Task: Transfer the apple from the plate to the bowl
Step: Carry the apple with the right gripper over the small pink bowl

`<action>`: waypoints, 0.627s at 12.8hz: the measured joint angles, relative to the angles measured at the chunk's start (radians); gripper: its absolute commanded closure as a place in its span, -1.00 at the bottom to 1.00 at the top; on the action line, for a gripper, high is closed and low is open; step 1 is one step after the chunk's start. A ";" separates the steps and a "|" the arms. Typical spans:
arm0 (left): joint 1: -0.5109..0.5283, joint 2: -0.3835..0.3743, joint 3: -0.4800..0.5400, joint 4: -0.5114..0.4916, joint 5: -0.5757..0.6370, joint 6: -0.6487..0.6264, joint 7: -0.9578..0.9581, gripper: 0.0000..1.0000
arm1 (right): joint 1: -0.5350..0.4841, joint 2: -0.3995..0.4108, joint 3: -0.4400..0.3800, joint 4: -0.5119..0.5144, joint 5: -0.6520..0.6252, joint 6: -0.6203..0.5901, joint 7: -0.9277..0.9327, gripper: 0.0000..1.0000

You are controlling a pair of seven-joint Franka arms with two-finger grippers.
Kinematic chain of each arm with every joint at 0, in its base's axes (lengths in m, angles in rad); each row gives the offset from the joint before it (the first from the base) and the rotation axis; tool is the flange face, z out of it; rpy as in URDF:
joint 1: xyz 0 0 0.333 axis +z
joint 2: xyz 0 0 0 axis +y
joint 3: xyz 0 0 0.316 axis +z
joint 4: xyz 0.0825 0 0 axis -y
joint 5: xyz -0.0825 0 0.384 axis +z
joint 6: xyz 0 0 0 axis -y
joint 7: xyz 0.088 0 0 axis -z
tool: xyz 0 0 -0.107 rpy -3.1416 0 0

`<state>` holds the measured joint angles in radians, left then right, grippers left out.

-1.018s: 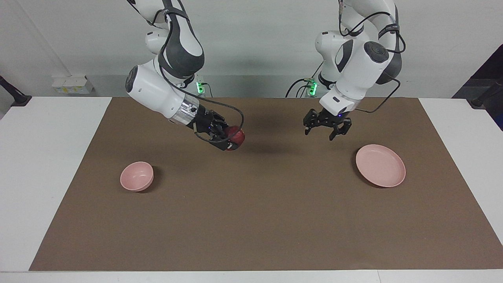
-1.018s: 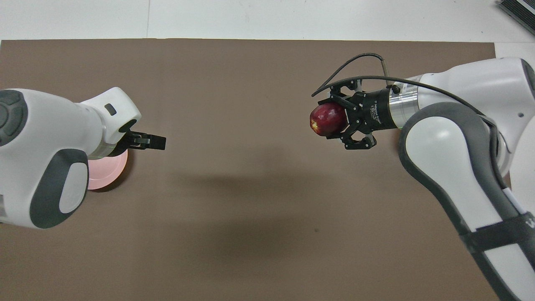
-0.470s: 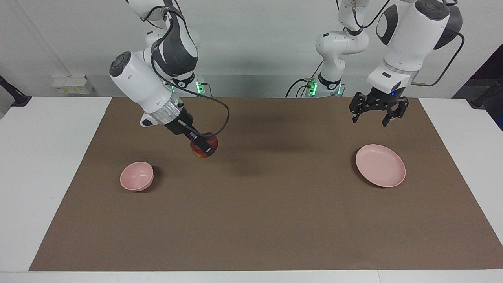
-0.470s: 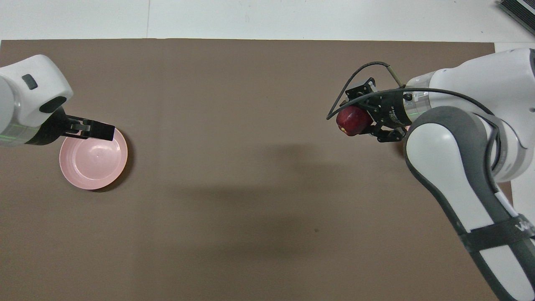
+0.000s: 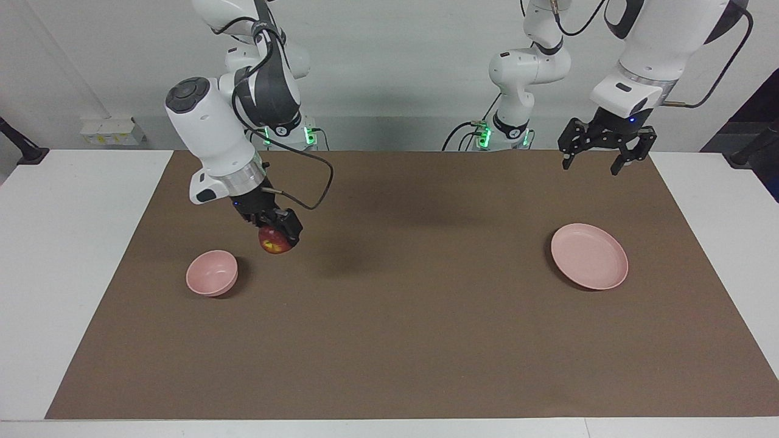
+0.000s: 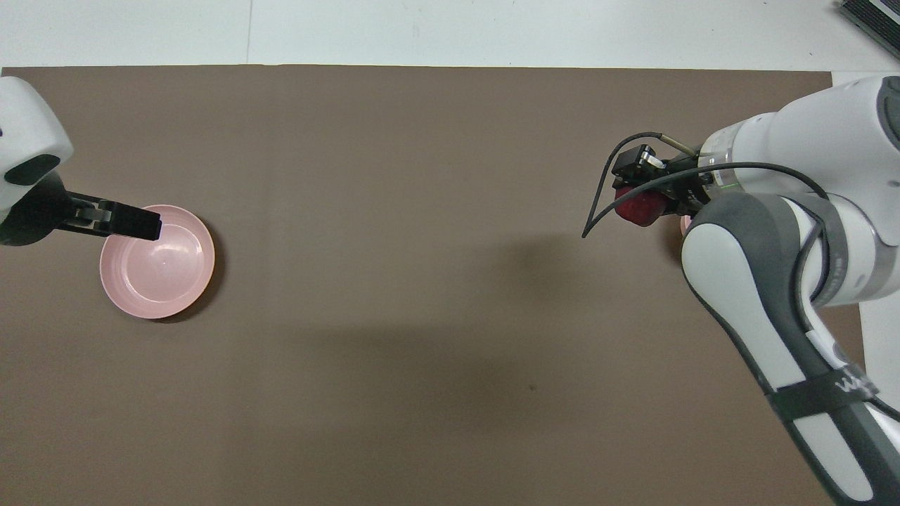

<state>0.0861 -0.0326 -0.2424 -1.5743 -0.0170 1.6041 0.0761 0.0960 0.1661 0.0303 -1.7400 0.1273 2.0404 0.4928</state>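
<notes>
The dark red apple [image 5: 271, 244] [image 6: 638, 210] hangs in my right gripper [image 5: 277, 237] [image 6: 643, 204], which is shut on it and points down. It is over the brown mat just beside the small pink bowl [image 5: 211, 272], toward the table's middle. In the overhead view the right arm hides nearly all of the bowl [image 6: 685, 224]. The flat pink plate [image 5: 589, 255] [image 6: 156, 261] lies bare near the left arm's end. My left gripper [image 5: 605, 163] [image 6: 144, 226] is open and holds nothing. It hangs high over the mat near the pink plate.
A brown mat [image 5: 389, 340] covers most of the white table [image 5: 73, 255]. A small white box [image 5: 106, 131] sits by the wall at the right arm's end. A loose cable [image 5: 316, 182] loops off the right wrist.
My right arm has carried the apple from over the table's middle toward the bowl, lowering it and turning the wrist downward. The left gripper has risen and drawn back toward its own end.
</notes>
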 measured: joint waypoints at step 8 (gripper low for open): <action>-0.159 0.023 0.251 0.062 -0.002 -0.064 0.119 -1.00 | -0.176 0.011 -0.004 -0.208 -0.252 0.375 -0.337 1.00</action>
<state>-0.0732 -0.0093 0.0085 -1.5121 -0.0191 1.5404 0.1956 -0.0799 0.1773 0.0268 -1.9476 -0.1252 2.4153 0.1554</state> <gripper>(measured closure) 0.000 0.198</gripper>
